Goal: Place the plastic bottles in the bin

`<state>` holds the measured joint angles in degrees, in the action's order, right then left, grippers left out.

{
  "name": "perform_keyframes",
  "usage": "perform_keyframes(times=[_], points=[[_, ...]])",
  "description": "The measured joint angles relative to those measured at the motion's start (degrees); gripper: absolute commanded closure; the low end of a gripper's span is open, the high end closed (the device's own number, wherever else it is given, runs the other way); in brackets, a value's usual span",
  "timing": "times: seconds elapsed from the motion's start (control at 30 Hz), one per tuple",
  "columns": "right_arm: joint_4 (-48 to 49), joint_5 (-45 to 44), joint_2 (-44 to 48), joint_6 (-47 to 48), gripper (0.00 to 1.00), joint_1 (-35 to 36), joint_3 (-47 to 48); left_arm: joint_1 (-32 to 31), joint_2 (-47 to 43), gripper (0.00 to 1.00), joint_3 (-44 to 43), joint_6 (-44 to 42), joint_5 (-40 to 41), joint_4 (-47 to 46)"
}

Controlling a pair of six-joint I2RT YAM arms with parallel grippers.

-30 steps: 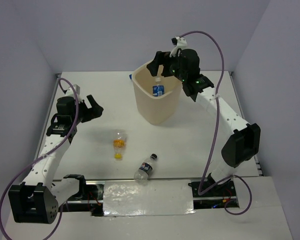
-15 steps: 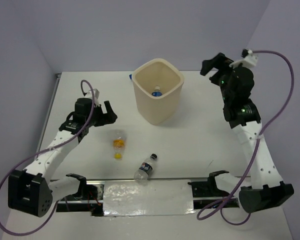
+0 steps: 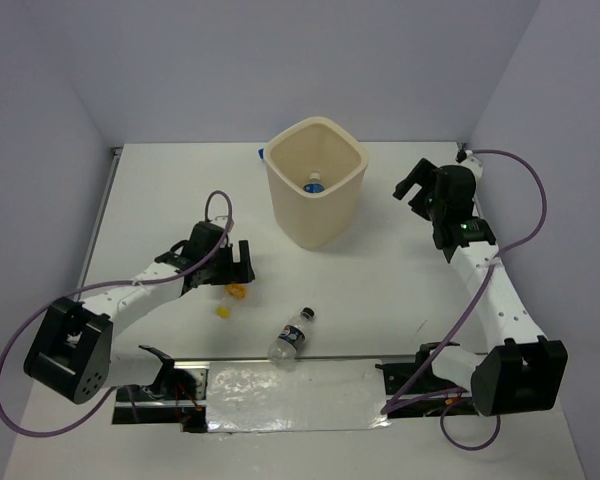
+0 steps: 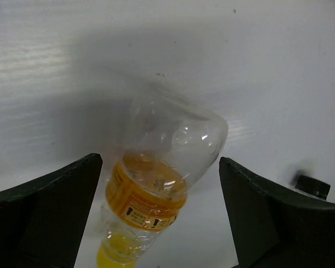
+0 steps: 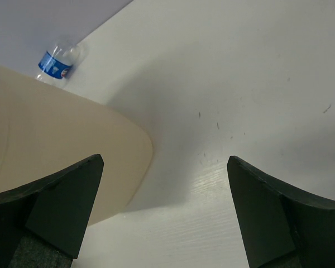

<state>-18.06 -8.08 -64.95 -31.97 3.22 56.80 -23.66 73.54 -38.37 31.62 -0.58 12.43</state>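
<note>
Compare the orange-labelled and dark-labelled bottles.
The orange-labelled bottle has a yellow cap, the dark-labelled bottle a black one. The orange-labelled bottle lies between the fingers of the open left hand; the dark-labelled bottle lies apart, untouched. The orange one's cap points nearward, the dark one's toward the bin. Both are clear, lying on the table.

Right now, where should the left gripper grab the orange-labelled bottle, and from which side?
From straight above, across the label band. The orange-labelled bottle lies on its side on the table, its length running between the open fingers of the left gripper, so they should close squarely on the round body, not the narrow yellow cap.
</note>
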Motion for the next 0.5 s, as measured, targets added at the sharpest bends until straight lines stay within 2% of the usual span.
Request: perform_keyframes(times=[0.17,0.23,0.27,0.37,0.5], points=[[1.0,3.0,-3.0,0.1,0.0,-0.5,-2.1,-1.0,0.4,0.01,2.5,0.1,-2.3,-1.7],[1.0,4.1,-4.3,0.3,0.0,-0.8,-3.0,-1.0,1.4,0.07,2.5,0.1,-1.8,-2.2],[1.0,4.3,-4.7,0.4,0.0,-0.9,-3.3,-1.0,2.1,0.11,2.4,0.2,-1.6,-2.2],[1.4,5.2,-4.9,0.6,0.0,-1.2,-4.9,-1.0,4.4,0.34,1.9,0.3,-1.5,-2.2],[2.3,5.9,-4.6,1.0,0.0,-1.9,-6.8,-1.0,5.8,0.46,0.3,0.0,-1.6,-1.7]])
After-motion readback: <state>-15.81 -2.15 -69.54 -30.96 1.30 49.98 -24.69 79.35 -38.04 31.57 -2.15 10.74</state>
